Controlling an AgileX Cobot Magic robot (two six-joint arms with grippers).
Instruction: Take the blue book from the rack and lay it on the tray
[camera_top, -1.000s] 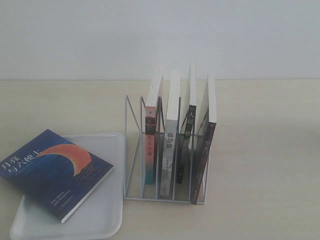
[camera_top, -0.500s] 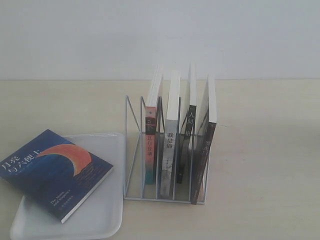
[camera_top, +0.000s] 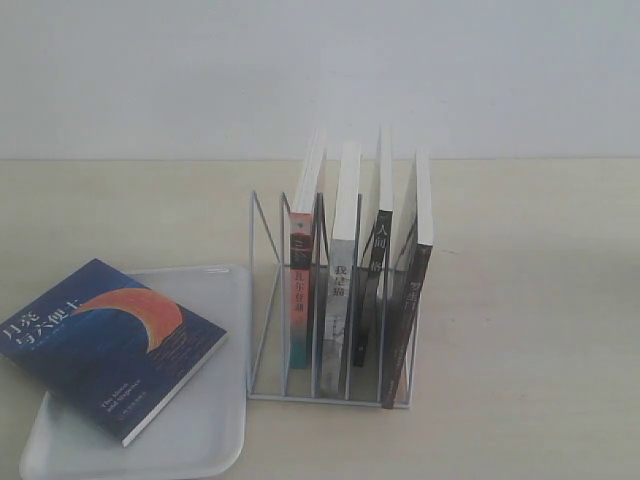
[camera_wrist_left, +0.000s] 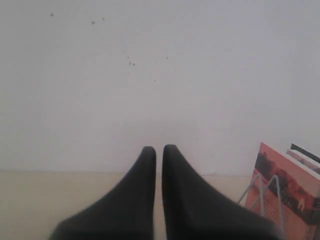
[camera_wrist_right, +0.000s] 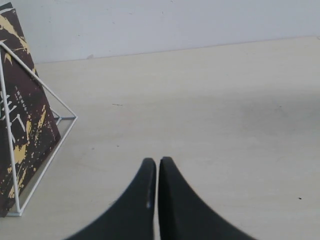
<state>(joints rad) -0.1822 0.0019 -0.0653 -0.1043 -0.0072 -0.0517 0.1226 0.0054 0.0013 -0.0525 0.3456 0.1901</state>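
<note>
Ext. view, nearest edge, ~7 o'clock: tray (camera_top: 215, 420) flat on the tabletop (camera_top: 530, 330). Blue book (camera_top: 110, 345) lies face up on it, orange crescent & white title showing. It sits skewed, its 9 o'clock corner hanging out past the tray's rim; the rest is on the tray.

Just beside the tray, at its 3 o'clock, approx. mid-frame: rack (camera_top: 300, 397), apart from the tray. Slot nearest the tray holds no book. Then 4 books upright or slightly tilted, spines toward the cam: red-and-teal book (camera_top: 299, 300), grey-white book (camera_top: 340, 300), black book (camera_top: 375, 270), and a dark book (camera_top: 410, 310) at the 3 o'clock end, leaning.

12 o'clock, beyond the rack: bare tabletop, then a plain pale wall (camera_top: 300, 70).

L wrist cam: left claw (camera_wrist_left: 159, 150) closed tight, tips nearly touching, nothing btwn them. Past it a red cover & rack wire, then wall.

R wrist cam: right claw (camera_wrist_right: 153, 162) likewise closed, gripping nothing, over bare tabletop. Farther off, the rack's end wire w/ a dark yellow-flecked cover behind it.
</note>
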